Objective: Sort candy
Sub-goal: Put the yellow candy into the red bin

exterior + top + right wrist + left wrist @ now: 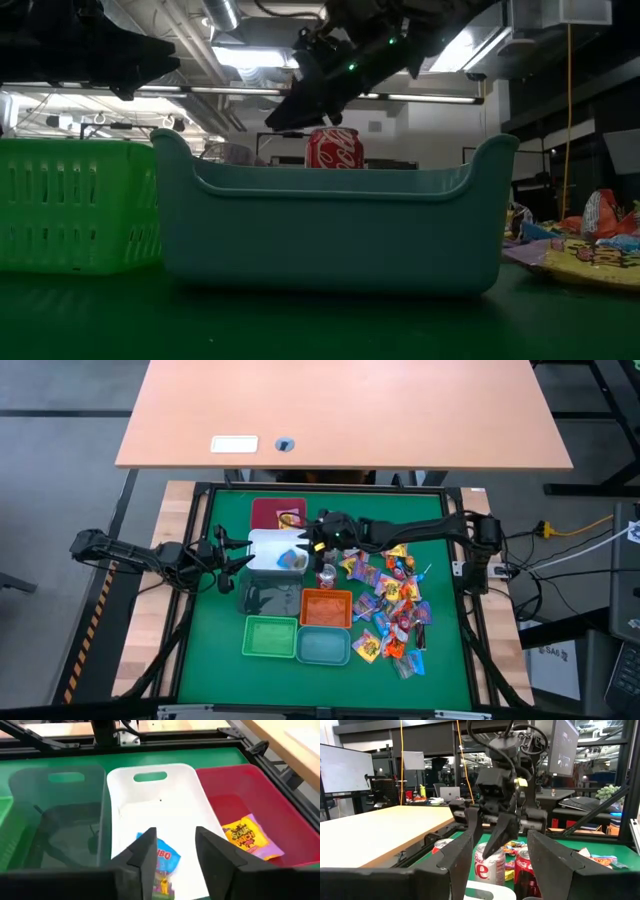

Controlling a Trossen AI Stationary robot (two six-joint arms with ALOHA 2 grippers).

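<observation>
Right pincer (172, 852) parted over white bin (150, 795) — blue candy (164, 857) just below

A big lab room – desks with computer screens (563, 750), a whiteboard (345, 767) and bare ceiling pipes (240, 30).

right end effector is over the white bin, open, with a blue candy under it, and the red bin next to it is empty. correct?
Not quite: the red bin holds a yellow candy packet, as the right wrist view shows. The rest stands: the right end effector is over the white bin, open, with a blue candy under it.
</observation>
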